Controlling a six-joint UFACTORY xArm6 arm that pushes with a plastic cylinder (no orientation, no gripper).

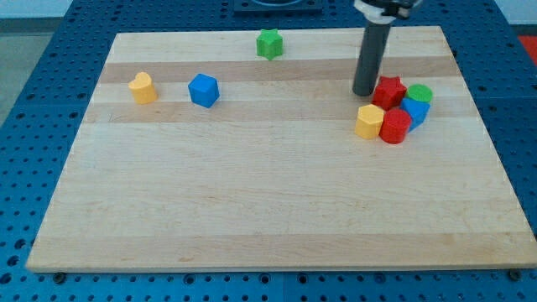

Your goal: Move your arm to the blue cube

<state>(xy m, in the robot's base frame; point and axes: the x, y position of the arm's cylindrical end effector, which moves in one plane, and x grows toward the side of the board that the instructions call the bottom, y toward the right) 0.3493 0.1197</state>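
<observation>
The blue cube [203,90] sits on the wooden board [268,193] at the upper left, to the right of a yellow block [143,87]. My tip [364,92] rests on the board at the upper right, far to the right of the blue cube. It stands just left of a red star-shaped block [389,91] and above a yellow hexagonal block [369,121].
A cluster lies by my tip: the red star, a green block [420,93], a second blue block [415,110], a red cylinder-like block [395,126] and the yellow hexagon. A green star-shaped block [269,44] sits near the board's top edge.
</observation>
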